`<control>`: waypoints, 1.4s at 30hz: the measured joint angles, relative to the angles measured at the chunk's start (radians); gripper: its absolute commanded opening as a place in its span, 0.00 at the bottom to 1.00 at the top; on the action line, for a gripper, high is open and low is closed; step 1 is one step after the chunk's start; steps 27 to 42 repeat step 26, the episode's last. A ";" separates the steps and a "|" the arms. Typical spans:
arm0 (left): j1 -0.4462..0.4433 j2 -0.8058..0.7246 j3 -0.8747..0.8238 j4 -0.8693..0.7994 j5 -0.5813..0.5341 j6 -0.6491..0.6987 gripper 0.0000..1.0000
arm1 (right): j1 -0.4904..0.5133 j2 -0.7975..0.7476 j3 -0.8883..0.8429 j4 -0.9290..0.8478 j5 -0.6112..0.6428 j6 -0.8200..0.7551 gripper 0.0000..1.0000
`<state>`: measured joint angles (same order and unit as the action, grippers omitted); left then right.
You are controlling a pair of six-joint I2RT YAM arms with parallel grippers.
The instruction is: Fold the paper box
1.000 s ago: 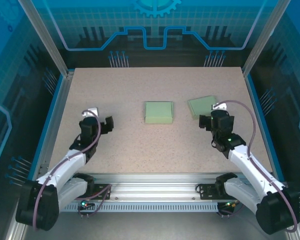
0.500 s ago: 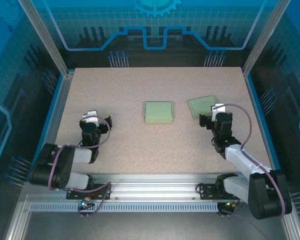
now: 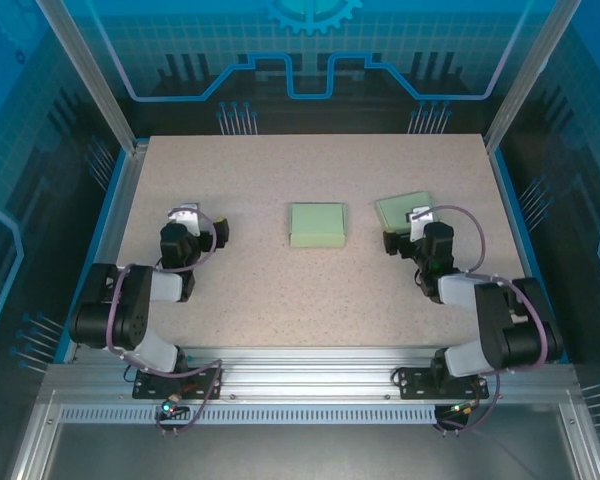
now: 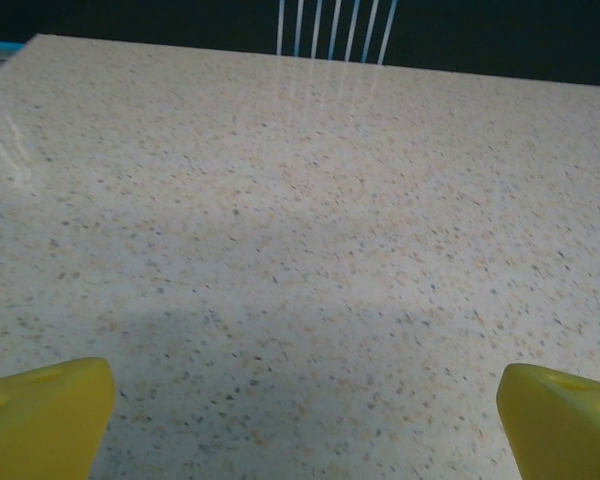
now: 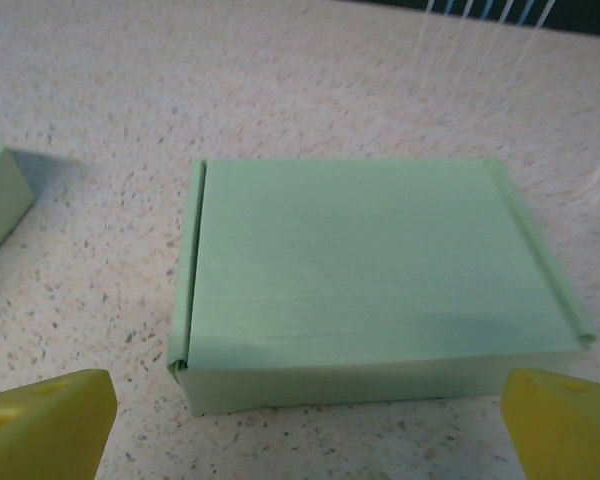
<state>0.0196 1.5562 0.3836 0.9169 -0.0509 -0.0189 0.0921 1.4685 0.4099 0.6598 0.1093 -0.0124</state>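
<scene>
Our left gripper [image 4: 305,405] and right gripper [image 5: 305,405] are both wide open and hold nothing. One green paper box [image 5: 380,280] sits just ahead of our right gripper, and it looks folded shut. Another green box [image 3: 317,224] lies mid-table. We think little is left.

The surface [image 3: 280,290] is a flat, beige, speckled board with blue trim along its left and right edges. Two things lie directly on it, apart from each other. A green paper box [image 3: 317,224] sits near the centre. A second green box [image 3: 403,211] lies to its right, turned at a slight angle with its lid closed.
</scene>
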 measured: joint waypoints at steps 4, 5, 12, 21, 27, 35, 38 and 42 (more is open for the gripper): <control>0.000 0.000 0.000 -0.008 0.017 0.000 0.99 | -0.049 0.032 0.003 0.013 -0.050 0.005 1.00; 0.000 0.000 0.000 -0.009 0.023 0.000 0.99 | -0.050 0.032 0.006 0.018 -0.050 0.005 1.00; -0.003 0.000 0.000 -0.016 0.031 0.003 0.99 | -0.047 0.032 0.013 0.041 -0.062 0.005 1.00; -0.004 0.000 0.000 -0.016 0.034 0.003 0.99 | -0.047 0.032 0.013 0.048 -0.063 0.005 1.00; -0.004 0.000 0.000 -0.016 0.034 0.003 0.99 | -0.047 0.032 0.013 0.049 -0.063 0.005 1.00; -0.004 0.000 0.000 -0.016 0.034 0.003 0.99 | -0.047 0.032 0.013 0.049 -0.063 0.005 1.00; -0.004 0.000 0.000 -0.016 0.034 0.003 0.99 | -0.047 0.032 0.013 0.049 -0.063 0.005 1.00; -0.004 0.000 0.000 -0.016 0.034 0.003 0.99 | -0.047 0.032 0.013 0.049 -0.063 0.005 1.00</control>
